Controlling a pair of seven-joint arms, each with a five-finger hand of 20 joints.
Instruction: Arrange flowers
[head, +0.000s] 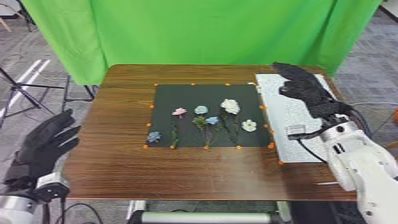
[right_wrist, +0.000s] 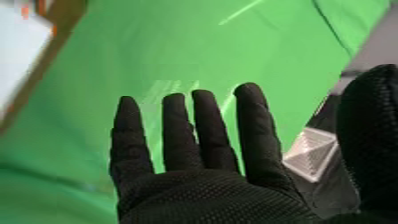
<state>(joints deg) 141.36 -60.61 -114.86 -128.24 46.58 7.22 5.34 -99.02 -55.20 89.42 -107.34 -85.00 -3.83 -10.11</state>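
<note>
In the head view my right hand (head: 306, 90) is over the white board at the table's right side, its fingers straight. My left hand (head: 43, 145) stands off the table's left edge with fingers extended. The right wrist view has my right hand (right_wrist: 204, 195) open, palm and straight fingers holding nothing. On the black mat (head: 182, 91) lie a pink flower (head: 179, 111), a pale blue flower (head: 201, 110), a tall white flower (head: 230, 106), a smaller blue flower (head: 212, 120), a white blossom (head: 249, 125) and a blue blossom (head: 154, 136). Green stems run toward the mat's near edge.
The white board (head: 289, 130) lies to the right of the mat on the brown table (head: 195, 175). Small orange markers line the mat's edges. A green curtain (head: 213, 35) hangs behind the table's far edge.
</note>
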